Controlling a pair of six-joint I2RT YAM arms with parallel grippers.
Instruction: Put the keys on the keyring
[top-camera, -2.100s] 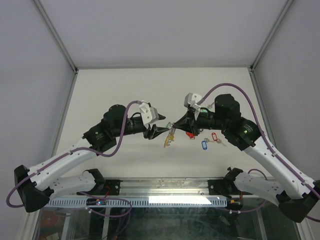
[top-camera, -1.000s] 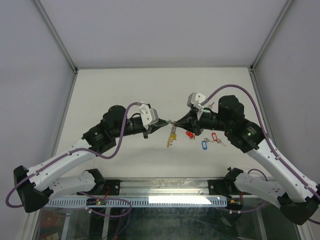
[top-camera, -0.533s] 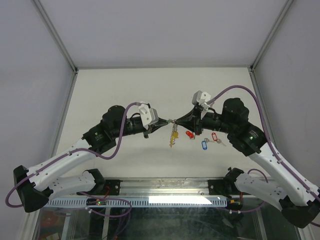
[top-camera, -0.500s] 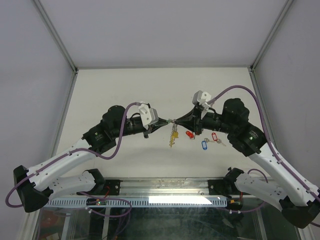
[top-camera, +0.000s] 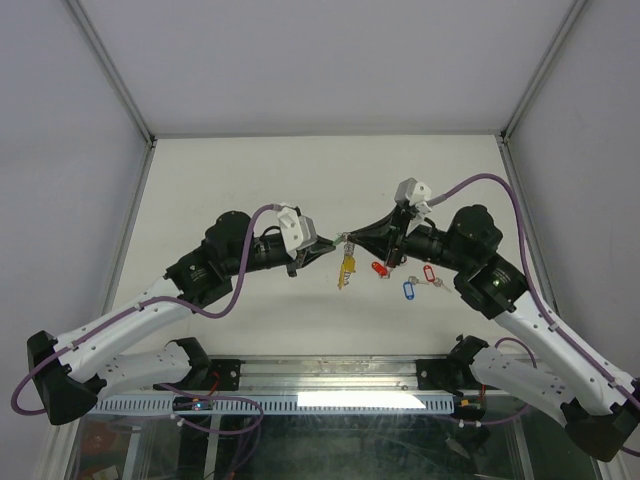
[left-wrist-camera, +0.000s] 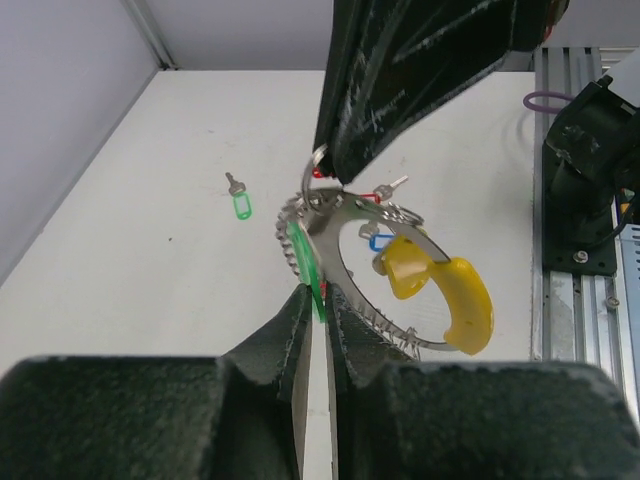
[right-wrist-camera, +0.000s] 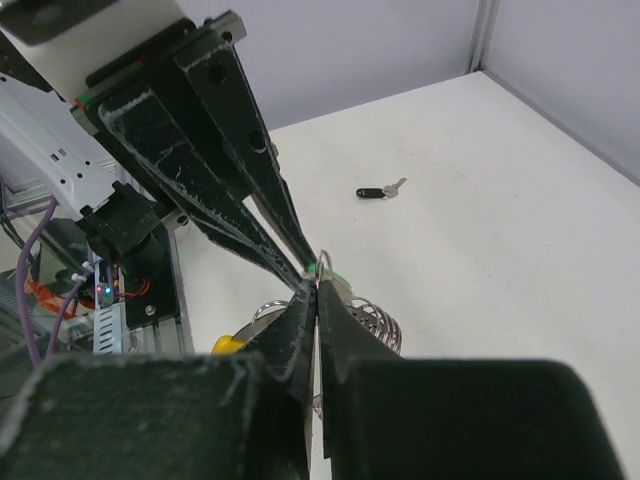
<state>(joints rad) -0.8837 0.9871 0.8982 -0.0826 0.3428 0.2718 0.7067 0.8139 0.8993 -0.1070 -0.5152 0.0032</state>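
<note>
This is a robot lab, built like a small test booth. A flat white table (top-camera: 250, 170) sits inside plain grey walls (top-camera: 60, 200). Thin metal posts (top-camera: 112, 75) run up the corners. Two robot arms work here, the left arm (top-camera: 130, 325) and the right arm (top-camera: 545, 330). Both are bolted to a metal rail (top-camera: 300, 375) at the near edge of the table. Purple cables (top-camera: 470, 182) loop along the arms. Down by the rail there are loose wires (right-wrist-camera: 40, 290) and tiny glowing lights (right-wrist-camera: 103, 291).
</note>
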